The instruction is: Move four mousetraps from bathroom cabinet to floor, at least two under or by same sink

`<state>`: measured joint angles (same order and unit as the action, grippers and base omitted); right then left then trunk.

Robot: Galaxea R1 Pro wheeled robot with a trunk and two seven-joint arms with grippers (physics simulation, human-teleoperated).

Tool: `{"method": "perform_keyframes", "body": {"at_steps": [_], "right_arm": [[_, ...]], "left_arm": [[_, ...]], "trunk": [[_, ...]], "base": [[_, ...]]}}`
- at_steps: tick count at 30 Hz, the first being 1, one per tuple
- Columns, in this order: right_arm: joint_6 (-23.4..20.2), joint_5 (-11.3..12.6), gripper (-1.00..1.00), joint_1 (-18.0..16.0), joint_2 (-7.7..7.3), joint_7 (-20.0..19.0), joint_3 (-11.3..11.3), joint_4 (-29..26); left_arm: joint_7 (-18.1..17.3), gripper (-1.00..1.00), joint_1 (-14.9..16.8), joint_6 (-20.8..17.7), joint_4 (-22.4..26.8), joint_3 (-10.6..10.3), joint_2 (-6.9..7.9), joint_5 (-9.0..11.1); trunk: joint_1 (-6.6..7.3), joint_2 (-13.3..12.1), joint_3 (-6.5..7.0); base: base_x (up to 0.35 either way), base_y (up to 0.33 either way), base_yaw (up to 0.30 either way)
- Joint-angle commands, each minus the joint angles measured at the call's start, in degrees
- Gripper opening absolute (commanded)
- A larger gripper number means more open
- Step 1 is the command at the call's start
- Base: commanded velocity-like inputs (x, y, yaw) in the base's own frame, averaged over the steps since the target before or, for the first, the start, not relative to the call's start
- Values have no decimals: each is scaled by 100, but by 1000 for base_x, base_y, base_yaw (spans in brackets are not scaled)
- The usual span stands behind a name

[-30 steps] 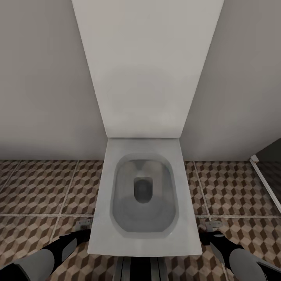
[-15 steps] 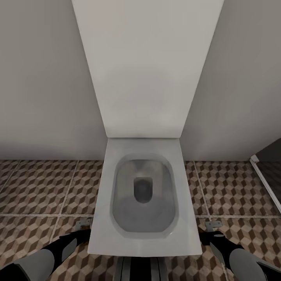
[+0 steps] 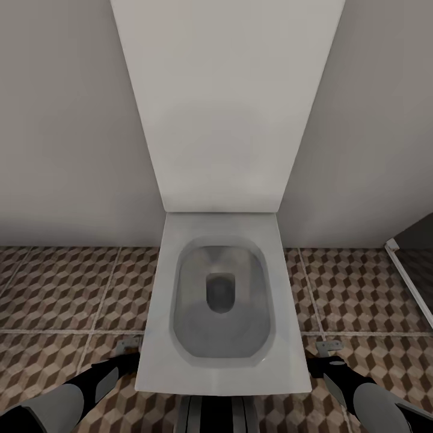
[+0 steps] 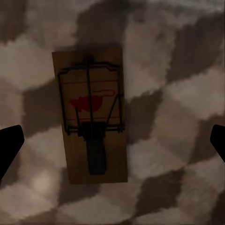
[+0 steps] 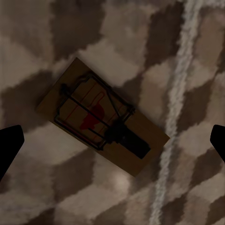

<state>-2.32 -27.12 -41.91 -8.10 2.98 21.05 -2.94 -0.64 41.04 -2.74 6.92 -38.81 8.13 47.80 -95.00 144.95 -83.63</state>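
Two mousetraps lie flat on the bathroom floor (image 3: 60, 288), one on each side of a white toilet. The left mousetrap (image 3: 128, 346) (image 4: 91, 117) rests just beyond my left gripper (image 3: 127, 359) (image 4: 112, 145), which hangs open above it, its dark fingertips (image 4: 9, 145) wide apart and clear of the board. The right mousetrap (image 3: 329, 346) (image 5: 101, 117) lies at an angle beside a grout line, under my open right gripper (image 3: 317, 362) (image 5: 112, 145). The cabinet and the bathroom sink are out of view.
The white toilet (image 3: 174, 361) with its raised lid stands straight ahead against a pale wall (image 3: 66, 150), between my two arms. A dark panel with a white frame edge (image 3: 406, 270) stands at the far right. Cube-patterned tiles run left and right of the bowl.
The right mousetrap shifted slightly on the tiles a second ago. Over the last half second nothing has moved.
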Motion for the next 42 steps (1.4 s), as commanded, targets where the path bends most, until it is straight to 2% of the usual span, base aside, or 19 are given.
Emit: {"method": "perform_keyframes", "body": {"at_steps": [1, 13, 42], "right_arm": [[-24, -59, 100, -2, 2, 9, 43, -5], [-23, -65, 100, -2, 2, 9, 40, -5], [-23, -65, 100, -2, 2, 9, 41, -5]], "left_arm": [[-7, 100, 1, 16, 8, -20, 4, 43], [7, 100, 1, 278, 2, 9, 10, 71], [28, 100, 1, 309, -2, 23, 13, 79]], "trunk": [[1, 1, -3], [1, 1, -3], [1, 1, -3]], "base": [[0, 0, 0], [0, 0, 0], [0, 0, 0]]}}
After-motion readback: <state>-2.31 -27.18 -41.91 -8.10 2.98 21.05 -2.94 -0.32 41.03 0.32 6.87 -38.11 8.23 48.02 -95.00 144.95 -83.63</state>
